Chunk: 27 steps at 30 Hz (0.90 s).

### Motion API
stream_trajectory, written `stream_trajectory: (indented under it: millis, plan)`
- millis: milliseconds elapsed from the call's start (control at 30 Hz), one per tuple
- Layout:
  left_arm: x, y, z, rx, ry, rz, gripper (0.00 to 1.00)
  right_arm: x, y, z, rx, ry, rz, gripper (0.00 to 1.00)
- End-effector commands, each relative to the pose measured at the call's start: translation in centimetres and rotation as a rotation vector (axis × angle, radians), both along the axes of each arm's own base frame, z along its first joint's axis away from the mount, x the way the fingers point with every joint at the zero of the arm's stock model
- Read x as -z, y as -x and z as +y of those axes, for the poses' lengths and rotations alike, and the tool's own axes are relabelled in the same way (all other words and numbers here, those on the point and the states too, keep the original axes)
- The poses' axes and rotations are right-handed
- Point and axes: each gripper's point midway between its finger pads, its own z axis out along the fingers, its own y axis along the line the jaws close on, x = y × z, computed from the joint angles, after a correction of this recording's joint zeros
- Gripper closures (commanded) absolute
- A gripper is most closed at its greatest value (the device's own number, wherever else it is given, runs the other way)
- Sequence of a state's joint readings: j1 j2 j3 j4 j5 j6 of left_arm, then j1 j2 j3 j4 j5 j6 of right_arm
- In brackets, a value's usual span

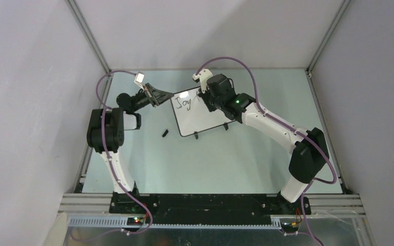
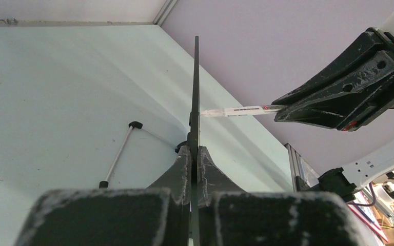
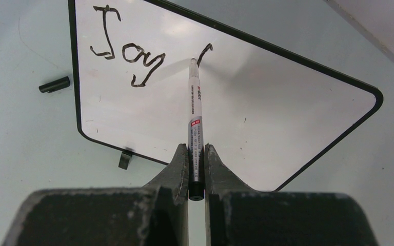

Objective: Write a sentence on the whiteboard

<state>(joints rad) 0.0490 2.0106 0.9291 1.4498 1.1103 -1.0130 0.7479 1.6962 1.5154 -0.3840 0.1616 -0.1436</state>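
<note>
1. Looking down from the top external camera, the small white rectangular whiteboard [image 1: 205,122] with rounded corners and a thin black frame sits on the pale green table [image 1: 225,159], toward the far side. The left gripper [image 1: 165,96] is closed on the board's left edge. The right gripper [image 1: 205,100] hangs over the board's upper part, jaws together on a pen too small to make out here. The black handwritten sentence [image 1: 184,103] reads only "Joy", near the top left corner. A short black pen cap [image 1: 165,133] lies on the table just left of the board, apart from it.
2. From the left wrist camera, the whiteboard [image 2: 196,92] shows edge-on as a thin dark line. It is pinched between the black fingers of the left gripper [image 2: 195,151], which press on both faces. A slim white marker pen [image 2: 241,110] with a printed barrel comes in from the right, its tip touching the board. The right gripper [image 2: 282,110] clamps its other end.
3. From the right wrist camera, the right gripper [image 3: 195,154] is squeezed tight on the rear of the marker pen [image 3: 193,107]. The tip rests on the whiteboard [image 3: 267,113] just below a small curved stroke to the right of "Joy" in the sentence [image 3: 128,54]. One small black foot [image 3: 125,159] shows at the board's near edge. The pen cap [image 3: 54,84] lies on the table [image 3: 25,154] left of the board.
</note>
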Motion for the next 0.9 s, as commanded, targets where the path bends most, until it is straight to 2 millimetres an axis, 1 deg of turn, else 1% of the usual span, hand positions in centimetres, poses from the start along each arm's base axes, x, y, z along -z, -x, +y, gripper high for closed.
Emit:
stream_trajectory:
  millis: [0, 333, 700, 767, 833, 867]
  plan:
    - [-1.8, 0.5, -0.2, 0.026, -0.015, -0.106, 1.0, -2.0, -1.1, 0.5, 0.017, -0.024, -0.059, 1.0]
    - [-1.8, 0.5, -0.3, 0.027, -0.014, -0.105, 1.0, -2.3, -1.2, -0.6, 0.059, 0.003, -0.072, 1.0]
    - [-1.8, 0.5, -0.2, 0.026, -0.015, -0.104, 1.0, -2.6, -1.1, -0.9, 0.063, -0.003, -0.074, 1.0]
    - [-1.8, 0.5, -0.3, 0.027, -0.015, -0.105, 1.0, -2.8, -1.0, -0.9, 0.062, -0.009, -0.075, 1.0]
    - [-1.8, 0.5, -0.2, 0.025, -0.015, -0.105, 1.0, -3.3, -0.8, -0.9, 0.057, -0.028, -0.079, 1.0]
    - [-1.8, 0.4, -0.2, 0.026, -0.015, -0.105, 1.0, -3.8, -0.5, -1.0, 0.051, -0.045, -0.085, 1.0]
